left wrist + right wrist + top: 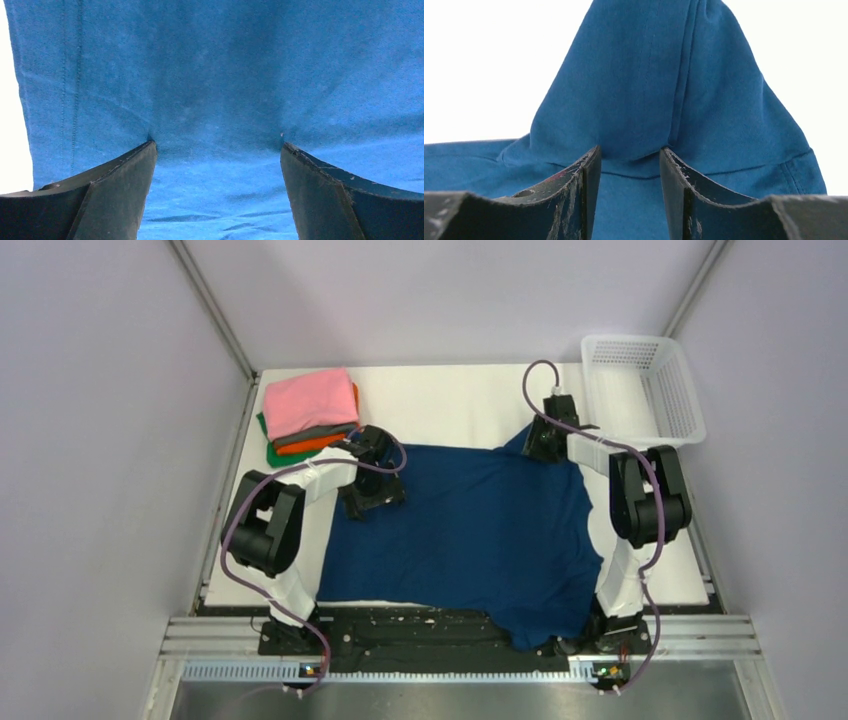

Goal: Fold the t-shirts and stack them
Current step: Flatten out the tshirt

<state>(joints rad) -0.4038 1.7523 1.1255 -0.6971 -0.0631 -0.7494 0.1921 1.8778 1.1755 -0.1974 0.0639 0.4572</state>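
Observation:
A navy blue t-shirt lies spread on the white table, back side up, no print showing. My left gripper is at its far left corner; in the left wrist view it is wide open with both tips down on the blue cloth. My right gripper is at the far right sleeve; in the right wrist view it is partly open, tips resting on the cloth, with the sleeve bunched into a peak just beyond. A folded stack with pink on top, then grey, orange and green, sits at the far left.
A white plastic mesh basket stands at the far right corner. The shirt's near right sleeve hangs over the table's front edge onto the black base rail. Grey walls close in both sides.

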